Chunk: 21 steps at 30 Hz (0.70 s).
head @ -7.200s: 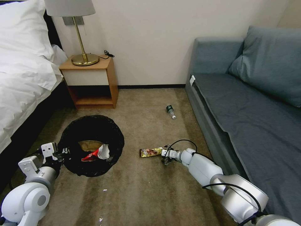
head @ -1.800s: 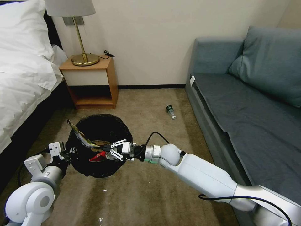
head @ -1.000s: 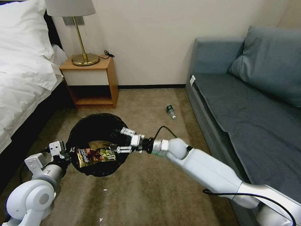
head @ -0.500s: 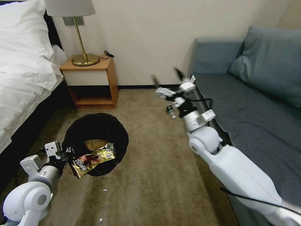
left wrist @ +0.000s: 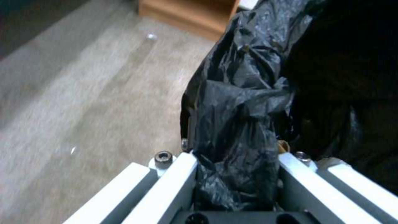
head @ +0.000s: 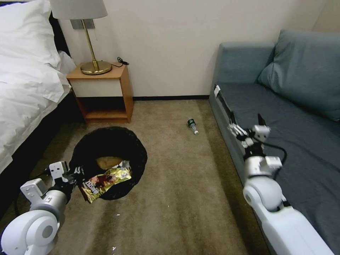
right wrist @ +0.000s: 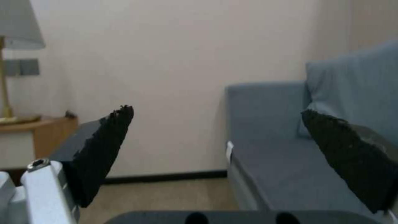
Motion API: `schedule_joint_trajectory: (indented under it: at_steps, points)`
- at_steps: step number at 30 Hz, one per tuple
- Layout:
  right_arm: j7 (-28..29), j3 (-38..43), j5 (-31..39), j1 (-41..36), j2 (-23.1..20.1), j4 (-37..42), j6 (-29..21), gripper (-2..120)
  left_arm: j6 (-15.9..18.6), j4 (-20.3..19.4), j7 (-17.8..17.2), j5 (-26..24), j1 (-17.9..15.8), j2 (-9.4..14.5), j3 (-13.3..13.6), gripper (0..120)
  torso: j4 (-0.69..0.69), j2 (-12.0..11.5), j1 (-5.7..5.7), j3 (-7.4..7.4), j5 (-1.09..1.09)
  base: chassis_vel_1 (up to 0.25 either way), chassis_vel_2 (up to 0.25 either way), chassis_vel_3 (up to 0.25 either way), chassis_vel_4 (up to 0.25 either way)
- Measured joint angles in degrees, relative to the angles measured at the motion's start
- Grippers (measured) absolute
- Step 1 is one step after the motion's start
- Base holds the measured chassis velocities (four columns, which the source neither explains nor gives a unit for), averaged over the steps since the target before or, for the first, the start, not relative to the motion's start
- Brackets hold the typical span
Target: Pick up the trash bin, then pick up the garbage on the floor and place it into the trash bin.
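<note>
Head view: left tool [head: 76, 172] clamped on trash bin [head: 109, 141] rim; right tool [head: 246, 124] spread empty, well apart, bottle [head: 192, 126] between.

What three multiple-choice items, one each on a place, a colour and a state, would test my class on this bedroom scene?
1. Where does the bottle lie?
A. on the carpet near the sofa
B. on the nightstand
C. in the bin

2. What colour is the bag lining the bin?
A. white
B. black
C. blue

3. How is the right tool?
A. shut on the bottle
B. shut on a wrapper
C. open and empty, raised by the sofa

Answers:
1 A: the bottle rests on bare carpet beside the sofa's front.
2 B: crinkly black plastic covers the rim, which the left tool pinches.
3 C: the right wrist view shows its pads apart with nothing between.
</note>
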Motion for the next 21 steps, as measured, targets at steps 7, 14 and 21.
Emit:
schedule_joint_trajectory:
  at_steps: [7, 14, 21]
  points:
    - [-2.5, -0.8, -5.5, -4.5, 3.7, -1.1, 2.8, 100, 0.6, -0.1, -0.8, -0.9, 0.3, -0.6, 0.0, 1, 0.0, 0.0, 0.0, 0.0, 0.0, 0.0, 0.0, 0.0, 0.0]
    - [-3.6, -1.6, -7.4, -6.0, 4.0, -2.4, 4.1, 100, 0.6, -0.6, -1.0, -1.2, 0.3, -0.6, -0.2, 1, -0.02, 0.0, 0.0, 0.0, 0.01, 0.0, 0.0, 0.0, 0.0]
    - [-4.3, -3.4, -7.3, -4.9, 3.8, -4.0, 5.2, 100, 0.6, -0.5, -0.9, -0.5, 0.4, -1.6, 0.5, 1, -0.01, 0.0, 0.0, 0.0, 0.01, 0.0, 0.0, 0.0, 0.0]
